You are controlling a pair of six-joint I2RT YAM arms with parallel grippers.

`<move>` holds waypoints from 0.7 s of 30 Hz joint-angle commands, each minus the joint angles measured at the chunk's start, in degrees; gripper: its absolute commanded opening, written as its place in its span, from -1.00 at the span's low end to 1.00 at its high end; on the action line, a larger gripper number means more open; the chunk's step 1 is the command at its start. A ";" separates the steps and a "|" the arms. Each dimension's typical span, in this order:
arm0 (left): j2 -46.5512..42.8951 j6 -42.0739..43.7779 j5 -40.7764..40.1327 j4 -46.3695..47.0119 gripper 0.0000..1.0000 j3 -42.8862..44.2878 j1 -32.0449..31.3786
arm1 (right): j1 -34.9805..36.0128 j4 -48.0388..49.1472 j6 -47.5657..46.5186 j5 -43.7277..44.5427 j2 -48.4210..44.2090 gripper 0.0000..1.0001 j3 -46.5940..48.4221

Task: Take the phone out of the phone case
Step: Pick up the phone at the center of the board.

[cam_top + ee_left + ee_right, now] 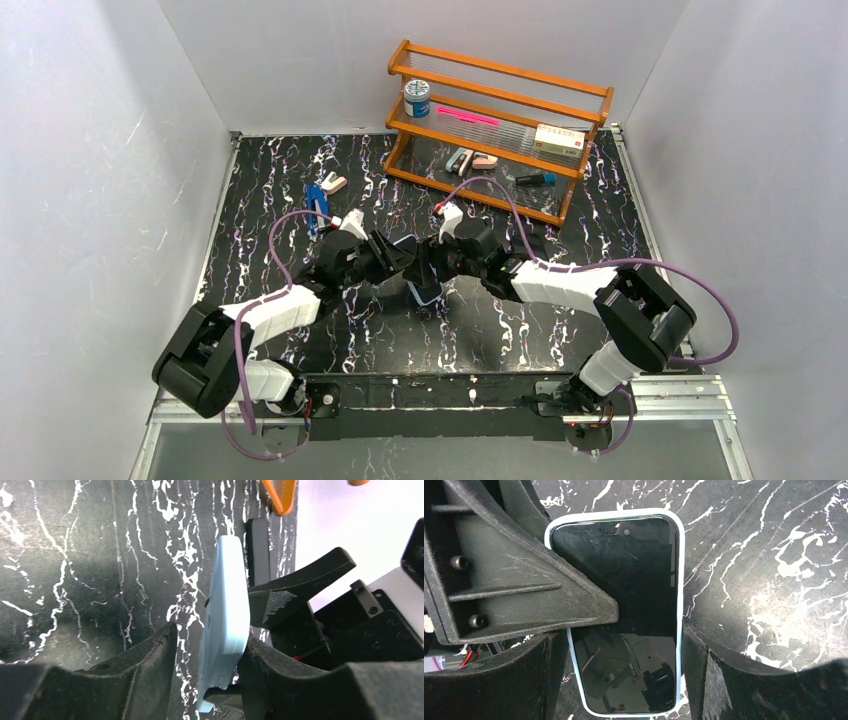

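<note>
The phone, black screen facing the right wrist camera, sits inside the light blue phone case and is held on edge above the marbled table. My right gripper is shut across the case's width, both fingers against its long sides. My left gripper straddles the case edge-on. Its right finger touches the case's screen side, while a gap shows between its left finger and the case's back. In the top view both grippers meet at the phone mid-table.
A wooden rack stands at the back with a can, a pink pen and a small box on it. A blue item lies at the back left. White walls enclose the table.
</note>
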 commanded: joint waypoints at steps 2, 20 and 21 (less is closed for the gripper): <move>0.14 -4.19 0.82 6.00 -0.20 1.63 -0.27 | -0.03 8.53 -1.51 -3.53 -2.13 -0.92 1.02; -11.71 -8.99 -10.71 7.36 -1.00 -1.75 0.38 | -4.47 11.19 5.15 -7.42 -9.12 0.90 -3.37; -12.59 -9.34 -11.66 7.27 -1.00 -2.11 0.64 | -5.26 11.86 6.34 -8.21 -10.07 0.94 -4.21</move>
